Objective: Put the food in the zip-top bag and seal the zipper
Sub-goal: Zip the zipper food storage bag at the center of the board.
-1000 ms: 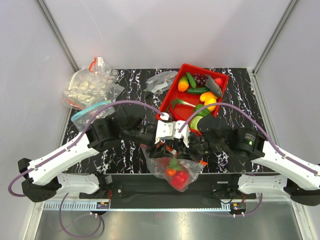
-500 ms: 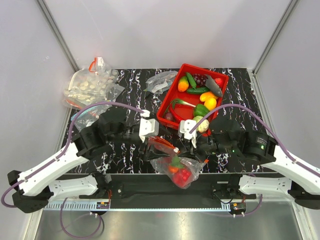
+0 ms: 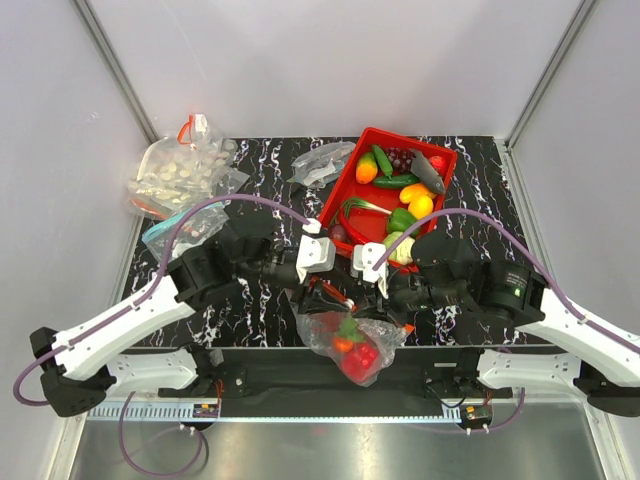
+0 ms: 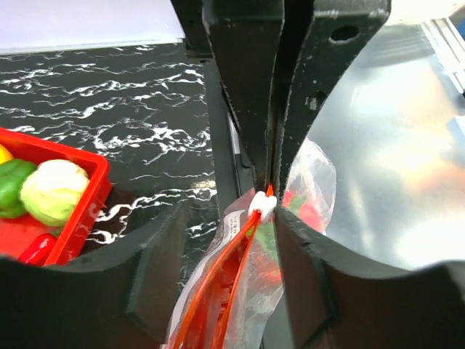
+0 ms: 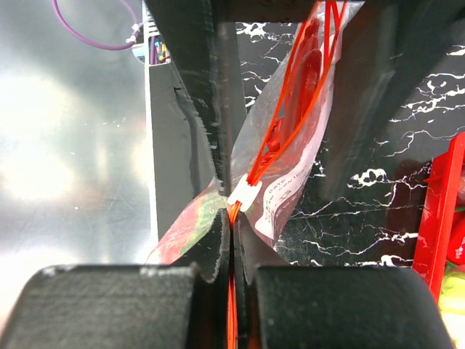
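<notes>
**Zip-top bag** (image 3: 350, 345): clear, crumpled, just in front of the red tray's (image 3: 415, 140) near-left corner, by the table's (image 3: 270, 160) near edge. Holds food (image 3: 355, 355): red pieces, one green, one orange.

**Zipper** (image 3: 335, 292): red-orange, with a white slider (image 4: 261, 205).

**Right gripper** (image 5: 231, 233): jaws pressed together on the zipper beside the slider.

**Left gripper** (image 4: 231, 218): jaws apart, straddling the bag's mouth.

**Red tray**: holds green, yellow and orange pieces, dark grapes and a pale cabbage (image 4: 52, 190).

**Left of the tray**: small clear bag (image 3: 320, 165) just beside it. Well apart, a bag of pale round pieces (image 3: 175, 172) and a teal-strip bag (image 3: 180, 225).
</notes>
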